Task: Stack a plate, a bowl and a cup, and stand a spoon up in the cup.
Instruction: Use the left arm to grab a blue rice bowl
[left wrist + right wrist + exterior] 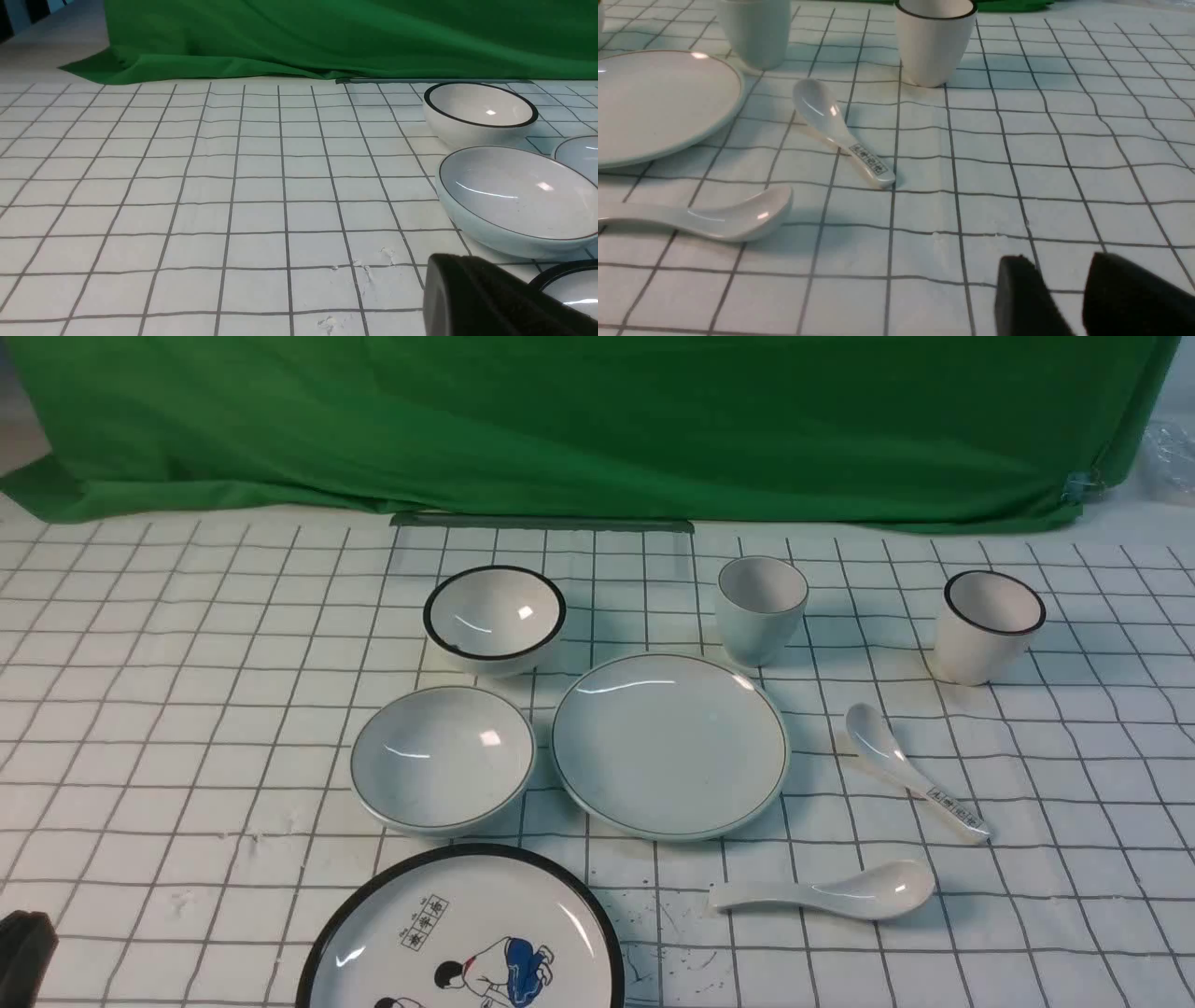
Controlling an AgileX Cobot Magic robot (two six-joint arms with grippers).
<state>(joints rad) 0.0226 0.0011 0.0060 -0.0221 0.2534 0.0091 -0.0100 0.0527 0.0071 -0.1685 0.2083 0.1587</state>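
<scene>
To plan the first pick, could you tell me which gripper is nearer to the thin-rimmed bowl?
Left. The left gripper sits left of the bowl, close in its wrist view; the right gripper is over by the plain spoon, bowl outside its view.

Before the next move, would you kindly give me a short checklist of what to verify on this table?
1. The plate is bare, ready as the base: ok.
2. The bowl is upright and empty, beside the plate: ok.
3. The cup is upright, with nothing seen inside: ok.
4. The plain spoon lies free, apart from the labelled spoon: ok.
5. The right gripper is empty, with its fingers apart: ok.
6. The left gripper is open; only one finger shows: cannot tell.
</scene>
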